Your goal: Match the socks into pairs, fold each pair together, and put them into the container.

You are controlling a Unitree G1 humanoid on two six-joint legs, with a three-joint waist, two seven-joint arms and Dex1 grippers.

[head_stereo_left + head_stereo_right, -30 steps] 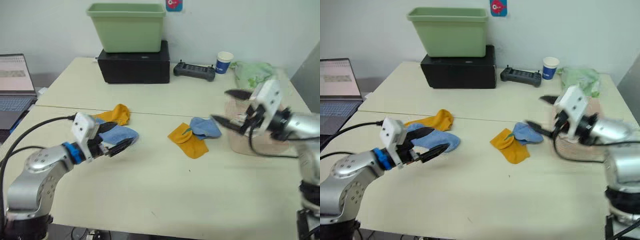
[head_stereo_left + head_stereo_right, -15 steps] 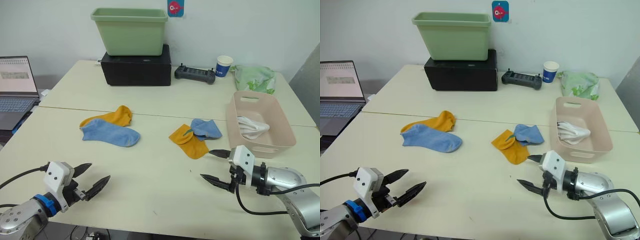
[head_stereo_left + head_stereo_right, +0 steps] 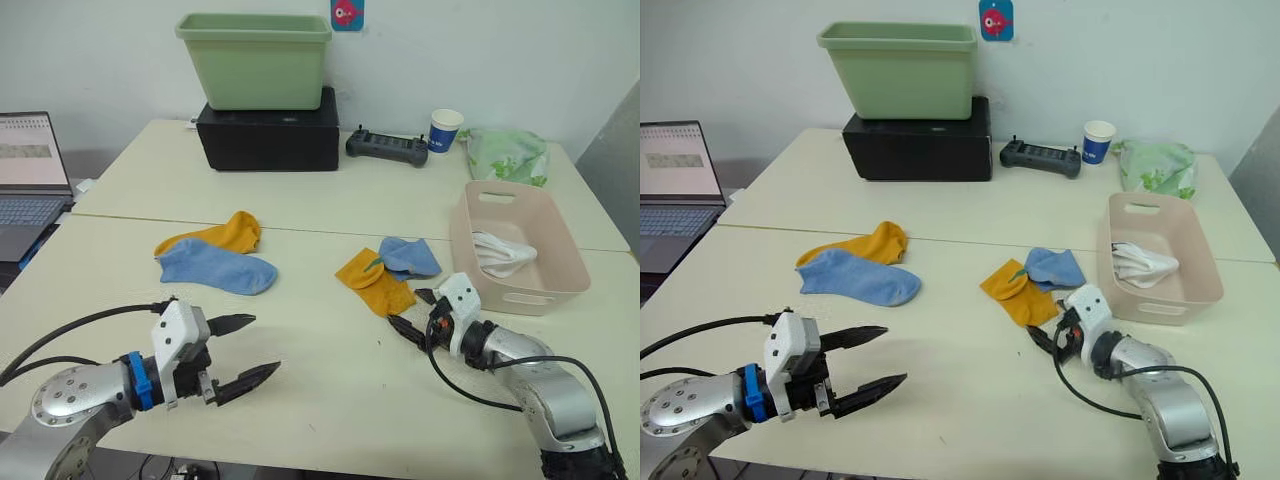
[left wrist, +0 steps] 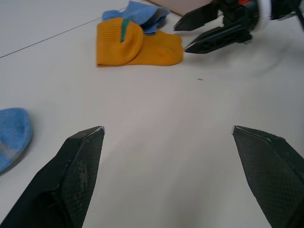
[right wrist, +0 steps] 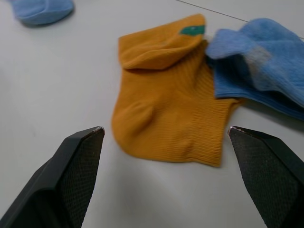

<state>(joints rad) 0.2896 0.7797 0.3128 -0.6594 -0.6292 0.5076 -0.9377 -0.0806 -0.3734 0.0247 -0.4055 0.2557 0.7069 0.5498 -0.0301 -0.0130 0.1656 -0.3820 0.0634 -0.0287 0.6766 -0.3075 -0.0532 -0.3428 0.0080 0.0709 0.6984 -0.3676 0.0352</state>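
A mustard-yellow sock (image 3: 373,280) lies mid-table, partly folded, its edge under a light blue sock (image 3: 408,257). Further left, another yellow sock (image 3: 215,233) and another blue sock (image 3: 215,268) lie side by side, touching. White socks (image 3: 503,252) rest inside the pale pink container (image 3: 510,300) at the right. My right gripper (image 3: 404,308) is open and low over the table, just in front of the middle yellow sock (image 5: 166,114). Over bare table near the front edge, my left gripper (image 3: 266,343) is open and holds nothing.
A light green tub (image 3: 255,58) sits on a black box (image 3: 268,130) at the back. Beside them are a black controller (image 3: 388,147), a paper cup (image 3: 445,130) and a green patterned bag (image 3: 508,155). A laptop (image 3: 25,170) stands at the far left.
My right gripper has moved forward and left to the near edge of the middle yellow sock. My left gripper has come further in over the table. Both stay open.
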